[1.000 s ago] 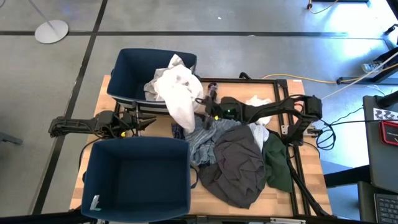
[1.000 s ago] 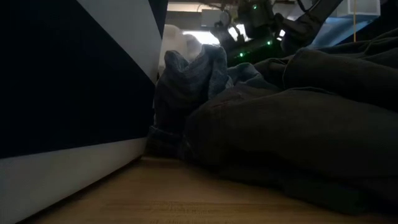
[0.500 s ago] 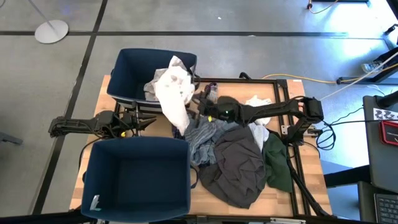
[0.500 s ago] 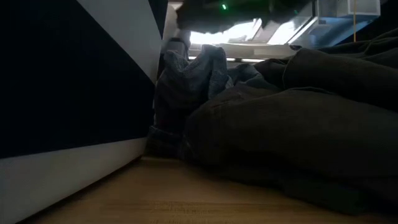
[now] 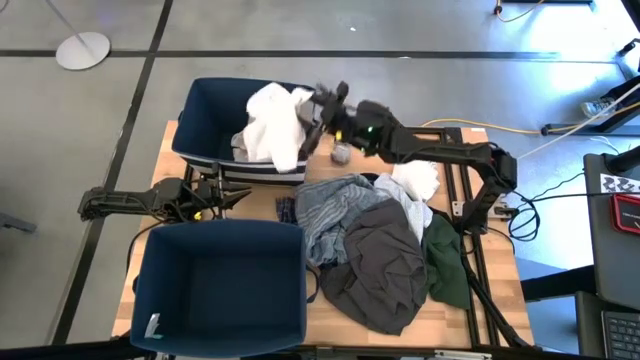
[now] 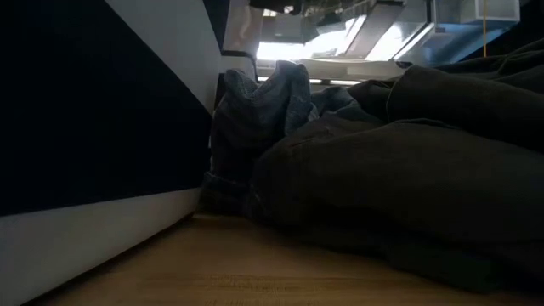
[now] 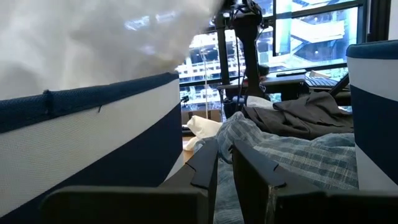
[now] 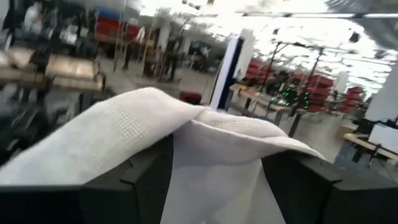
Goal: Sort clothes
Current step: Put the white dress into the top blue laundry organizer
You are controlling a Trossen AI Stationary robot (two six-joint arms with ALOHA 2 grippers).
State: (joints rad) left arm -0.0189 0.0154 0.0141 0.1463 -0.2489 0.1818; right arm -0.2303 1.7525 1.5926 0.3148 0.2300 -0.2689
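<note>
While the right gripper (image 5: 318, 108) reaches over the far navy fabric bin (image 5: 205, 118), its fingers stand wide apart around a fold of the soft white cloth garment (image 5: 272, 125), which drapes over that bin's rim; the right wrist view shows the same white fabric (image 8: 205, 162) bunched between the two dark fingers. Small grey-purple sock (image 5: 341, 153): on the wooden table (image 5: 340, 320) near its far edge, just beside the bin and below the right arm. Grey-blue striped garment (image 5: 335, 212): crumpled mid-table, touching the near navy fabric bin (image 5: 220, 285). Dark grey garment (image 5: 385, 270): spread toward the near edge, overlapping the striped one. Dark green garment (image 5: 446, 262): at the right edge, partly over the black frame. Second pale cream garment (image 5: 415, 185): bunched beyond the grey one. Left gripper (image 5: 240, 196): low at the left edge between the two bins, jaws narrow, nothing seen held.
</note>
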